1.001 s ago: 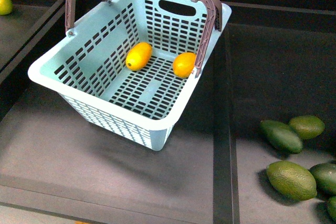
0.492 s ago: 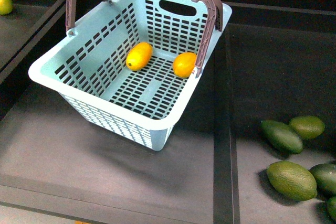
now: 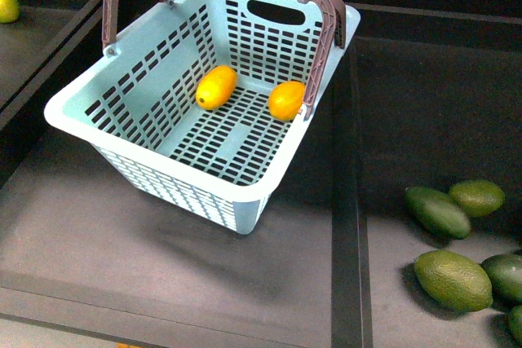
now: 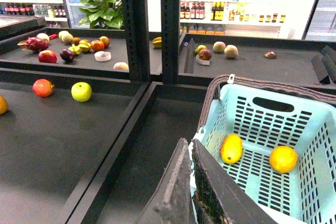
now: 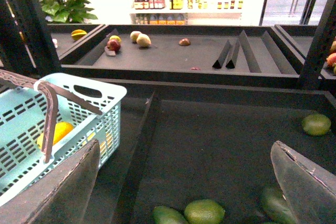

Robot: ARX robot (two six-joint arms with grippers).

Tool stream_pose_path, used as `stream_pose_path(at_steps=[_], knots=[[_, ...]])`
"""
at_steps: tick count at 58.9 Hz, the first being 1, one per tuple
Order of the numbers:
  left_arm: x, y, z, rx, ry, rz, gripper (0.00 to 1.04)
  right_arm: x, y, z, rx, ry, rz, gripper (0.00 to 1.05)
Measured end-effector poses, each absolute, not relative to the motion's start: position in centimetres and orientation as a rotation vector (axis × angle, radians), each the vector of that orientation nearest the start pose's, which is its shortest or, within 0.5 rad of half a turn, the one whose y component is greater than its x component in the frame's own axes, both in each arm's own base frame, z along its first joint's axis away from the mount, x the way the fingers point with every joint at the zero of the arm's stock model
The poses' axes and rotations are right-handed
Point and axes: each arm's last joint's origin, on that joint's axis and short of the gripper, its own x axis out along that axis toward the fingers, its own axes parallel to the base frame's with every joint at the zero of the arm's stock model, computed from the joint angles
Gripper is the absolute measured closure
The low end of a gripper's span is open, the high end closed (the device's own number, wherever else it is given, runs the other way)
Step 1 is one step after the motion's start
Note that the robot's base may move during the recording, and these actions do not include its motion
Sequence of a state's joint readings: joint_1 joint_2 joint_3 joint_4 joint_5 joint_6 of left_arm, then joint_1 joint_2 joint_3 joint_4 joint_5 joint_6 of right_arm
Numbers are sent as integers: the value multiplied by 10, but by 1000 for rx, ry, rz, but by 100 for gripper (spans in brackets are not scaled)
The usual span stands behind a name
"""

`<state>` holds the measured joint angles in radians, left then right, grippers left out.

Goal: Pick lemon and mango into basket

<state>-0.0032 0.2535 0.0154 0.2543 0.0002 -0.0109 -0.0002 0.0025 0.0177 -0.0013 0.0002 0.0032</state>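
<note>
The light-teal basket (image 3: 73, 112) stands tilted on the dark shelf, its brown handles (image 3: 326, 30) raised. Two yellow-orange lemons (image 3: 215, 87) (image 3: 286, 100) lie on its slotted floor. Several green mangoes (image 3: 452, 279) (image 3: 437, 211) lie in the tray to the right. Neither gripper shows in the front view. In the left wrist view my left gripper (image 4: 188, 148) is shut beside the basket's (image 4: 315, 114) near corner, with nothing visibly held. My right gripper (image 5: 186, 145) is open above the mangoes (image 5: 203, 212), with the basket (image 5: 84, 85) off to one side.
A raised black divider (image 3: 347, 201) separates the basket's tray from the mango tray. A yellow-green fruit (image 3: 6, 4) lies far left. A red apple (image 4: 43, 87) and a green apple (image 4: 81, 92) sit on the left shelf. Black uprights (image 4: 134, 24) rise behind.
</note>
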Motion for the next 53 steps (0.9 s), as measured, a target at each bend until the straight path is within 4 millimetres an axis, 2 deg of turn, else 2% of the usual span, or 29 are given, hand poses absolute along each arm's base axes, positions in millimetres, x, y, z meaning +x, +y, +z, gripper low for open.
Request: stream_pose_path(at_steps=[15,24,45,50,53], knots=[[108,0,171,-11,-16,-4,101,97,0,169,3,-14,0,9],[98,0,168,-11,-8,-3,101,97,0,169,3,-14,0,9],[97,0,168,-11,-11,-3,101,97,0,169,3,-14,0,9],[97,0,168,-11,-11,-3,88,97,0,169,3,-14,0,9],[97,0,168,-11,-11,-3,75,97,0,169,3,-14,0,9]])
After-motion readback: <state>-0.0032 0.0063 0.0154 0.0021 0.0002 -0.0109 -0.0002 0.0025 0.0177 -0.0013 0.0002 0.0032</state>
